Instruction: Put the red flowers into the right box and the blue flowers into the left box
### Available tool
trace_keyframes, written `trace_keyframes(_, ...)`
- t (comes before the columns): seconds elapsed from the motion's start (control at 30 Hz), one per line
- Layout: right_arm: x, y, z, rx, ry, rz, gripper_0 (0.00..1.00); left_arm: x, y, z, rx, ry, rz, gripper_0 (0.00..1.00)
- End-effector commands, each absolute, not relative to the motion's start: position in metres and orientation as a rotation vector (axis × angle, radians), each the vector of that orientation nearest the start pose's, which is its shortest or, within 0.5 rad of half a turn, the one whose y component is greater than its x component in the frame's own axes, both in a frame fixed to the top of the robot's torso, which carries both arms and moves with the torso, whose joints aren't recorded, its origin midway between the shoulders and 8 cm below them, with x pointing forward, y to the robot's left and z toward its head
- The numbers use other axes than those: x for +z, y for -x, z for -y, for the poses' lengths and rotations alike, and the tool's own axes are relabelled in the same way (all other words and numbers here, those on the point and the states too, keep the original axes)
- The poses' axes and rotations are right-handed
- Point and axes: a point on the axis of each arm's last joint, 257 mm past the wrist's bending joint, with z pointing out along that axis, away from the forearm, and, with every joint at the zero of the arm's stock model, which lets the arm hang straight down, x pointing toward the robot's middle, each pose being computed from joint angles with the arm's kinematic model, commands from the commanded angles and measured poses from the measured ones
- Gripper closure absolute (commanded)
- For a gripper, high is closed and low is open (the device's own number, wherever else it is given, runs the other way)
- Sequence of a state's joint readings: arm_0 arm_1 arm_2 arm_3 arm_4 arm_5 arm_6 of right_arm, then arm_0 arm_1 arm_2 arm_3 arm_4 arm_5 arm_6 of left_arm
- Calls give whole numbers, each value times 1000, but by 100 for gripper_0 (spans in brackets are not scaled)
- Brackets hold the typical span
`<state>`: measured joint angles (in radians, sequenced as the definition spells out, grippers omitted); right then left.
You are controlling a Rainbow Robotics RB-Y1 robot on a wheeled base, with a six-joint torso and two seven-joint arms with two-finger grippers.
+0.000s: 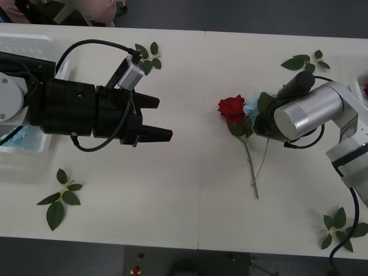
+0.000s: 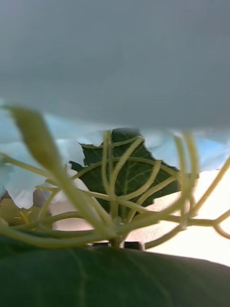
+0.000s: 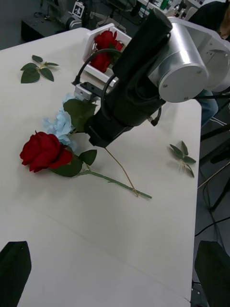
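A red flower (image 1: 232,108) lies on the white table right of centre, its stem running toward the front edge. A pale blue flower (image 1: 251,104) lies against it, partly under my right arm. In the left wrist view the right gripper (image 3: 96,135) is down on the blue flower (image 3: 60,122), beside the red flower (image 3: 43,151). The right wrist view is close on the blue flower's leaf (image 2: 127,175) and thin stalks. My left gripper (image 1: 164,119) hovers open and empty left of centre. The left box (image 1: 29,43) is at the far left. The right box (image 3: 91,45) holds red flowers (image 3: 103,48).
Loose green leaf sprigs lie at the back centre (image 1: 148,57), front left (image 1: 60,198), back right (image 1: 307,61) and front right (image 1: 342,227). A pale blue bloom (image 1: 23,138) shows in the left box under my left arm.
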<state>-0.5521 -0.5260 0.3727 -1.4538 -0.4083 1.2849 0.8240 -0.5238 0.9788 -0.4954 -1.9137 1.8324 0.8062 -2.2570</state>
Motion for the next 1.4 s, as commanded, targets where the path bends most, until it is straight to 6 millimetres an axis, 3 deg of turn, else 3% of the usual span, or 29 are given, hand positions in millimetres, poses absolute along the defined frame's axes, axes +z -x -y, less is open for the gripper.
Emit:
trace_keyframes(0.03, -287, -553, 246, 41, -311, -2529, 100, -70, -400, -41, -893, -1201, -1663, 0)
trace_keyframes(0.23, -282, -557, 251, 55, -317, -2512, 100, -61, -386, -42, -955, -1195, -1668, 0)
trace_keyframes(0.37, -264, -567, 256, 146, -353, -2471, 100, -54, -380, -37, -1010, -1180, -1658, 0)
trace_keyframes(0.47, -231, -575, 260, 241, -317, -2429, 100, -56, -374, -34, -1043, -1179, -1664, 0)
trace_keyframes(0.67, -161, -571, 263, 456, -150, -2368, 100, -66, -368, -27, -1074, -1186, -1668, 1)
trace_keyframes(0.9, -64, -558, 215, 797, 89, -2149, 100, -66, -376, -8, -1148, -1129, -1644, 0)
trace_keyframes(1.07, 12, -554, 171, 986, 150, -1883, 100, -65, -387, 14, -1366, -972, -1690, 0)
trace_keyframes(1.13, 32, -552, 158, 1051, 141, -1805, 100, -66, -394, 21, -1417, -937, -1709, 0)
trace_keyframes(1.17, 32, -552, 158, 1051, 141, -1805, 100, -66, -394, 21, -1417, -937, -1709, 0)
trace_keyframes(1.2, 50, -549, 146, 1103, 132, -1731, 100, -67, -403, 27, -1423, -922, -1719, 0)
trace_keyframes(1.23, 57, -548, 140, 1130, 127, -1703, 100, -64, -409, 30, -1437, -893, -1722, 0)
trace_keyframes(1.4, 65, -541, 118, 1191, 137, -1650, 100, -54, -430, 49, -1504, -816, -1725, 0)
